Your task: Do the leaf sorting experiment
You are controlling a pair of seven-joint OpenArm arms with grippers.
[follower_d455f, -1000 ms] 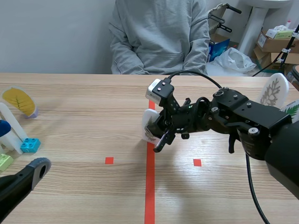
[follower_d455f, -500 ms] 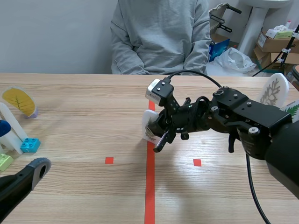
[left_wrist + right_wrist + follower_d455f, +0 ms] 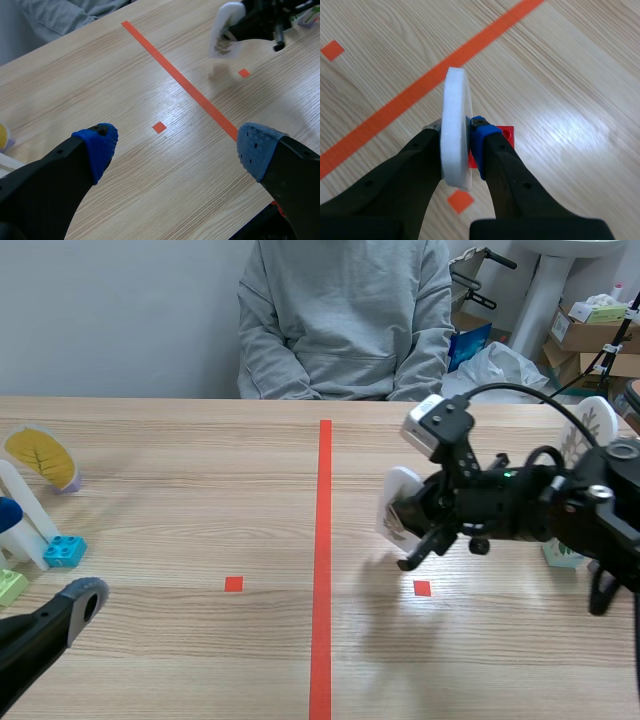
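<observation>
**Leaf disc [image 3: 398, 502] travelling toward the right edge of the tabletop [image 3: 200, 490]**

The right tool [image 3: 412, 528] is gripping the leaf disc, a white upright disc on a red block base [image 3: 506, 136]. Both pads are pressing on its faces, and the right wrist view is showing the disc edge-on between the fingers. One second ago, and again half a second ago, the disc was sitting over the centre tape line [image 3: 322, 570]. The right arm is now holding it well to the right of that line, near the small square mark [image 3: 422, 587] in the right half of the tabletop. The disc is apparently hanging clear of the wood, though contact cannot be ruled out.

The left tool [image 3: 175, 145] is lying low at the near left corner, fingers spread wide and carrying nothing. It is showing no shift across the three scene pictures.

Judgement: the disc is being carried toward the right edge, where a snowflake-patterned leaf disc [image 3: 588, 432] and a green leaf card [image 3: 626, 476] are standing. A yellow leaf disc [image 3: 40, 456] is standing at the left edge. Sorting into the right-hand group is therefore probably under way, with placement not yet done. The next move is calling for a level descent, so that the base seats flat without knocking the neighbouring cards.
</observation>
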